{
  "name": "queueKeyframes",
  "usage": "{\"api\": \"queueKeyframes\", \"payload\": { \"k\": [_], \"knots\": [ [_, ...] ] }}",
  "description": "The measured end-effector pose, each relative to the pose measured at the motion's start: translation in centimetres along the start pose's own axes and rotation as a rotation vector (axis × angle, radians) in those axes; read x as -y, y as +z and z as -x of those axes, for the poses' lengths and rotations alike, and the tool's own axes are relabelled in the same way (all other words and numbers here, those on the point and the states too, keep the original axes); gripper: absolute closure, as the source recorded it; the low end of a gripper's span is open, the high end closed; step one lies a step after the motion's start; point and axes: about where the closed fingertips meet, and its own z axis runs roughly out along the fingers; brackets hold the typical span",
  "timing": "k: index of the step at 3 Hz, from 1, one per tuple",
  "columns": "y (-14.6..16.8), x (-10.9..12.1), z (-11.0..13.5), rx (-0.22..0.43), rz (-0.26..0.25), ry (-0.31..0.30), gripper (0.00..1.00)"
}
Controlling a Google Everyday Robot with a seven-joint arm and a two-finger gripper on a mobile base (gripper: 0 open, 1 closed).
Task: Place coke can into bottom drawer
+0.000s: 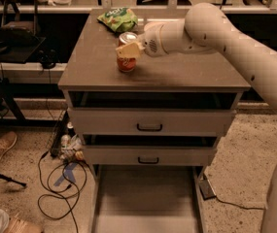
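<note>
— Where is your gripper?
— My gripper (128,50) sits right at the top of the coke can (126,65). The can stands upright on the table (191,74), left of the middle. My arm reaches in from the right.
— What else is up there?
— A green chip bag (117,19) lies at the back edge, apart from the can.
— And the drawers?
— The bottom drawer (147,198) is pulled far out, its flat grey floor showing. Above it are the middle drawer (177,155) and the top drawer (186,123), each with a black handle. Cables (60,191) trail over the floor on the left.
</note>
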Motion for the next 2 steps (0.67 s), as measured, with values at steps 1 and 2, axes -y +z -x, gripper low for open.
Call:
{"api": "queueKeyframes", "payload": {
  "k": [1, 2],
  "knots": [
    [-0.02, 0.00, 0.05, 0.000, 0.000, 0.000, 1.00],
    [-0.02, 0.00, 0.05, 0.000, 0.000, 0.000, 1.00]
  ]
}}
